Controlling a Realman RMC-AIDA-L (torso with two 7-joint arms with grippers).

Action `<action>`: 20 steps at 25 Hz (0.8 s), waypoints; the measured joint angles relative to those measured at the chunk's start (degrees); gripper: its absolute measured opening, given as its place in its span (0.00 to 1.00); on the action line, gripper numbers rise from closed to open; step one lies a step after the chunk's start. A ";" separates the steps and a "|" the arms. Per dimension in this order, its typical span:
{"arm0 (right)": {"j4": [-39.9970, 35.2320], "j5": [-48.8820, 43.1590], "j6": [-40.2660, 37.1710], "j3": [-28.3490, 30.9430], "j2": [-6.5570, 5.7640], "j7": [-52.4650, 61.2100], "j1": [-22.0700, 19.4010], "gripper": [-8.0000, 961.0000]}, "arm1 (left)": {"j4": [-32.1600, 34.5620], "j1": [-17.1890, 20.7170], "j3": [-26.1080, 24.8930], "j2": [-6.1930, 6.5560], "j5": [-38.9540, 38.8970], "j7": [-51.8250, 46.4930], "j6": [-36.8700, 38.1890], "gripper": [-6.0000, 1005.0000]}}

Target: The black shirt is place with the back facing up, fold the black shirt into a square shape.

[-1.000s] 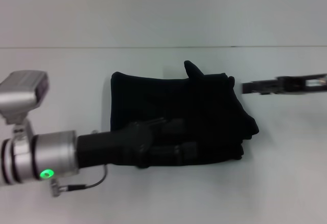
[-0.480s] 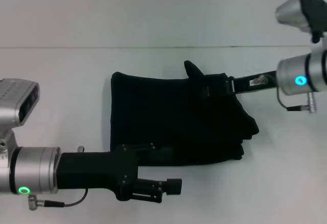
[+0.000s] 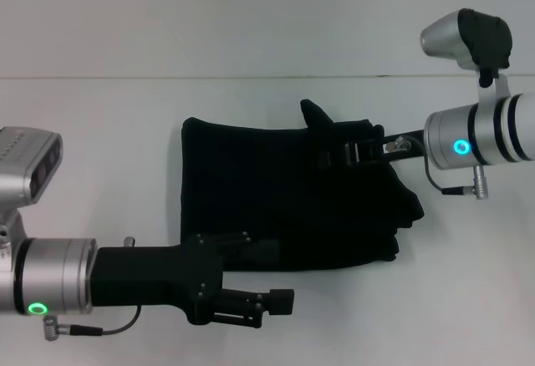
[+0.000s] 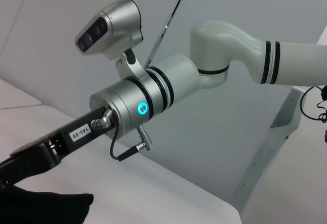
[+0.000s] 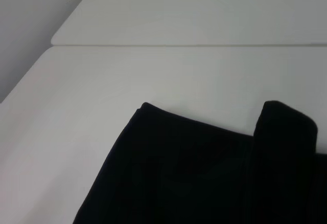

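The black shirt [image 3: 292, 195] lies folded into a rough rectangle in the middle of the white table [image 3: 100, 115], with a small flap sticking up at its far edge. No lettering shows on the shirt. My left gripper [image 3: 272, 309] is open and empty, just off the shirt's near edge and a little above the table. My right gripper [image 3: 351, 150] reaches in over the shirt's far right corner, black against the black cloth. The shirt also shows in the right wrist view [image 5: 194, 173], and at the bottom of the left wrist view [image 4: 41, 208] under the right gripper [image 4: 30, 157].
The table's far edge [image 3: 251, 77] meets another white table top. The right arm's silver wrist [image 3: 476, 136] hangs over the table's right side. The left arm's wrist [image 3: 50, 287] is at the near left.
My left gripper has come off the shirt and drawn back to its near edge. My right arm has moved in from the right, and its gripper now sits over the shirt's far right corner.
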 joint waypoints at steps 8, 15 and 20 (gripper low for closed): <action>-1.60 7.92 -0.69 0.34 -0.18 -4.55 -4.41 0.02 | 0.03 -0.14 -0.02 0.13 0.01 0.02 -0.56 0.90; -4.40 14.15 -3.14 0.42 -0.99 -6.44 -11.36 0.02 | -0.19 -1.02 0.25 0.25 -0.13 -0.22 -0.70 0.90; -4.11 14.92 -4.02 0.42 -1.54 -6.59 -13.92 0.02 | -0.34 -1.52 0.56 0.30 -0.13 -0.24 -0.83 0.90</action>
